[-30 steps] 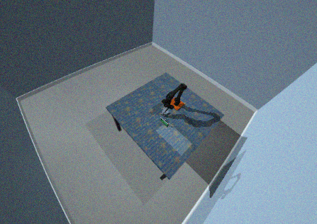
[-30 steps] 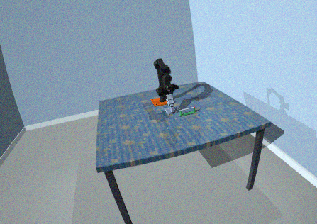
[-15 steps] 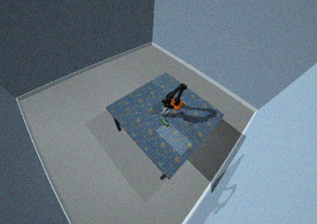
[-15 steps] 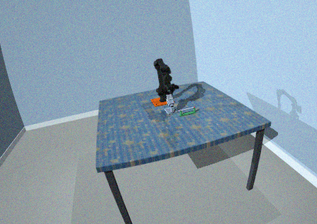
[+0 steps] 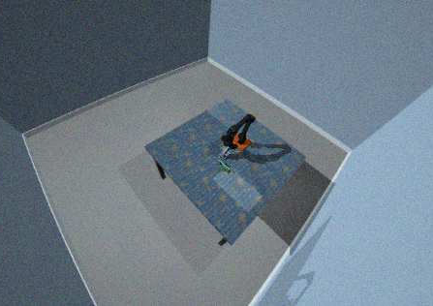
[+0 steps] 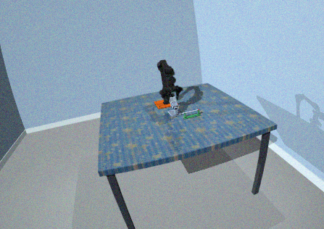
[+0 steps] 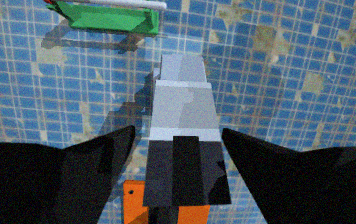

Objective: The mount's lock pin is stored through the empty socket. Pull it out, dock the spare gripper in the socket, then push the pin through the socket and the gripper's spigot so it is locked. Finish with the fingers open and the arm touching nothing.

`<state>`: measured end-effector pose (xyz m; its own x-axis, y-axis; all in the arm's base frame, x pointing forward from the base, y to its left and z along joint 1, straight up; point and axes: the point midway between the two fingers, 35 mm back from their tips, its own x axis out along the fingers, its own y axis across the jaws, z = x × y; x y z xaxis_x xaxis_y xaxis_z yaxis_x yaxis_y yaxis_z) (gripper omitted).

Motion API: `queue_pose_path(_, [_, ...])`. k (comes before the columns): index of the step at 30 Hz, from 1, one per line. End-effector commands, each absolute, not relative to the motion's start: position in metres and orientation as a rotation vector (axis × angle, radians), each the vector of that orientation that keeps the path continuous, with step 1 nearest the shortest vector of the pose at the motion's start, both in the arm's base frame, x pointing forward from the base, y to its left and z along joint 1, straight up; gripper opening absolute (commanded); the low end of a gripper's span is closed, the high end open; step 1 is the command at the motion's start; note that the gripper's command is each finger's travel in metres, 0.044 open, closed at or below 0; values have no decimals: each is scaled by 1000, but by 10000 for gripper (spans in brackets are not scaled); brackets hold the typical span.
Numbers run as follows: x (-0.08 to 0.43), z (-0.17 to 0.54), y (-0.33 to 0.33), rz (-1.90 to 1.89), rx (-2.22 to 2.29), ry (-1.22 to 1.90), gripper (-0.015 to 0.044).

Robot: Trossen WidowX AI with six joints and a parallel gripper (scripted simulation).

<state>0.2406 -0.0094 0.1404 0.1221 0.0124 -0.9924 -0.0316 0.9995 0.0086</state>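
Note:
My gripper [image 7: 179, 131] is open in the wrist view. One fingertip stands on each side of the spare gripper, with gaps showing. The spare gripper [image 7: 185, 107] appears as a pale grey body with a black ridged block at its near end. A smaller pale block [image 7: 182, 67], apparently the mount's socket, meets its far end. The joint looks flush, but the spigot and pin holes are hidden. The lock pin [image 7: 125, 4] [image 6: 190, 111], a silvery rod with a red end, lies along the green rack [image 7: 110, 21] [image 6: 191, 116] [image 5: 225, 168], out of the socket.
The orange plate [image 7: 134, 205] [image 5: 241, 142] [image 6: 160, 104] lies at the arm's base, behind the spare gripper. The patterned blue table [image 5: 185, 160] [image 6: 131, 145] carries everything. The green rack and pin are beyond the fingers, at the upper left of the wrist view.

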Motion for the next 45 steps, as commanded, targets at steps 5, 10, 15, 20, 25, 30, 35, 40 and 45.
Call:
queue_pose_path(5, [234, 146, -10, 32, -16, 1448, 440])
queue_pose_path(10, [223, 153, -10, 29, -13, 1457, 440])
queue_pose_path(15, [213, 161, -11, 26, -10, 1461, 440])
queue_pose_path(20, [203, 168, -11, 23, -7, 1466, 440])
queue_pose_path(25, [193, 175, -11, 20, -3, 1472, 440])
queue_pose_path(30, [183, 181, -12, 16, 0, 1479, 440])
queue_pose_path(35, [173, 188, -12, 13, 3, 1485, 440])
queue_pose_path(40, [172, 194, -12, 12, 5, 1487, 440])
queue_pose_path(45, [172, 206, -12, 10, 7, 1489, 440])
